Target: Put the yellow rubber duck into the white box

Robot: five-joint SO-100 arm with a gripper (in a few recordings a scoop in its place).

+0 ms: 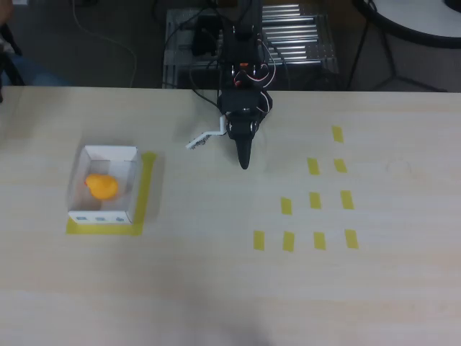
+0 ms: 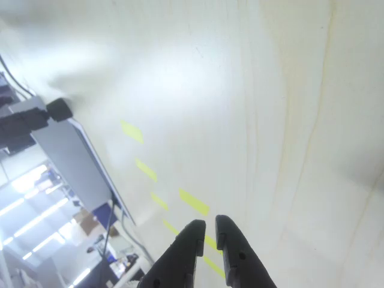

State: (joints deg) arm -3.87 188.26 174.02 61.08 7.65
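Wrist view puts the claw [image 2: 207, 231] right up front, its dark fingers pressed almost together with nothing between them, bare table [image 2: 288, 120] beyond. Overhead, it hangs near the arm's base. And look left in that view: the yellow rubber duck [image 1: 101, 186] sits inside the white box [image 1: 105, 215], well apart from the claw! Job looks done. The risk now, I'd say, is a careless swing leftward clipping the thin wall and shoving the box off its yellow tape outline [image 1: 148, 189].
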